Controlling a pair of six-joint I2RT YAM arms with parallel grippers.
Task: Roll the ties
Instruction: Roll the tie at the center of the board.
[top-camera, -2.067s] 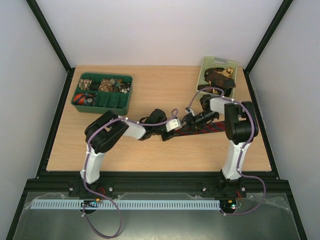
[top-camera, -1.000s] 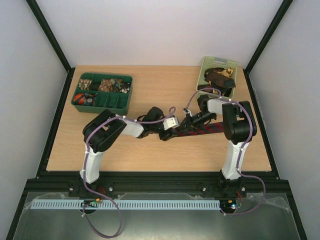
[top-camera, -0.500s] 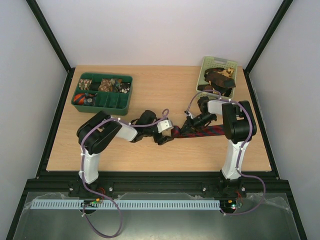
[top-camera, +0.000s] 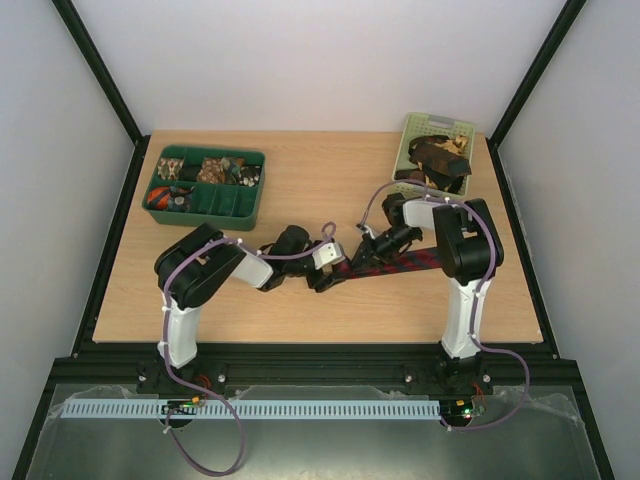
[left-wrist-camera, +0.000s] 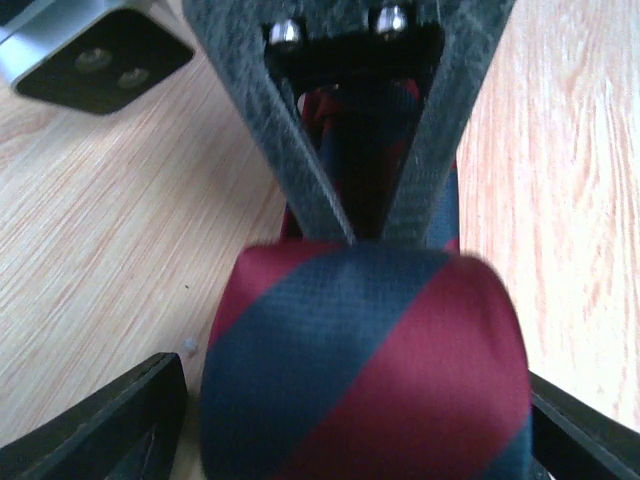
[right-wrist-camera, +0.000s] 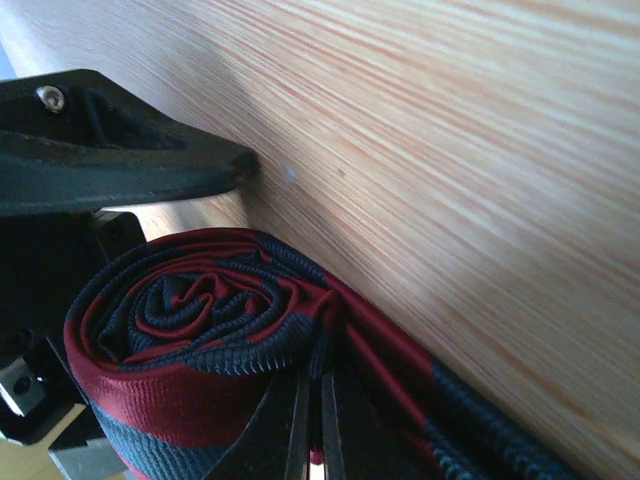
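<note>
A dark red tie with navy diagonal stripes (top-camera: 405, 264) lies flat on the table, its left end wound into a roll (top-camera: 345, 268). The roll fills the left wrist view (left-wrist-camera: 365, 360) and shows end-on in the right wrist view (right-wrist-camera: 190, 320). My left gripper (top-camera: 332, 273) is open, with one black finger each side of the roll (left-wrist-camera: 350, 410). A small gap shows at one finger (right-wrist-camera: 120, 170). My right gripper (top-camera: 364, 250) is shut, its thin tips pinched on tie fabric at the roll's edge (right-wrist-camera: 320, 400); it also shows in the left wrist view (left-wrist-camera: 365, 235).
A dark green divided tray (top-camera: 225, 207) holding rolled ties stands at the back left. A pale green basket (top-camera: 432, 124) with loose dark and brown ties (top-camera: 437, 156) stands at the back right, just behind the right arm. Black frame posts border the table.
Both grippers and the roll have shifted left and slightly toward the near edge. About as much flat tie as before trails to the right of the roll.
</note>
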